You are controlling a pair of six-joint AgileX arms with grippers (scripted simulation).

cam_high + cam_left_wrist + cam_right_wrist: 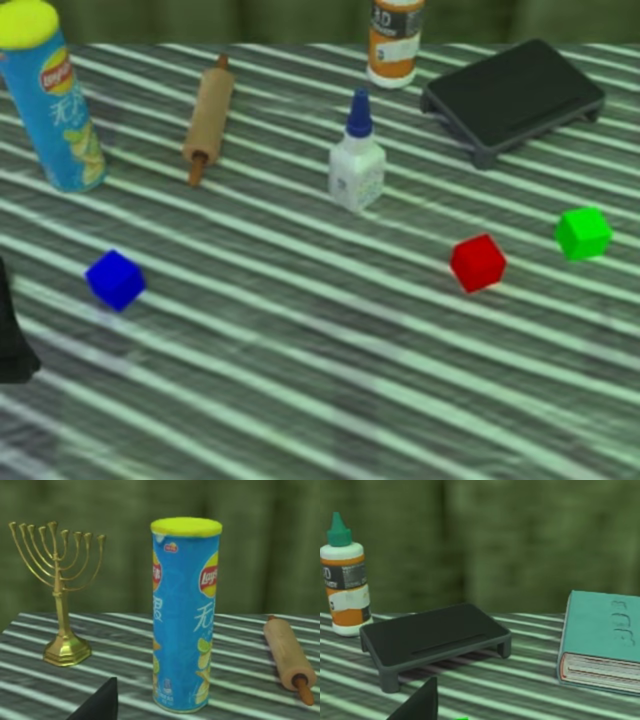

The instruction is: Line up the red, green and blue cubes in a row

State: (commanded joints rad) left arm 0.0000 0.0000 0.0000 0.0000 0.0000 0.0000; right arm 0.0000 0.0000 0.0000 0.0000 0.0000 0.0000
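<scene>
Currently neither gripper's state can be told; blue cube (115,279), lower left, sits well apart from red cube (477,262) and green cube (583,232), risking misalignment.

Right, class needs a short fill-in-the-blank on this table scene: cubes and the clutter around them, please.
1. The cube alone on the table's left side is ____.
2. The red cube lies between the blue cube and the ____ cube.
3. The rolling pin lies between the chip can and the ____ bottle.

Missing words: blue; green; glue
</scene>
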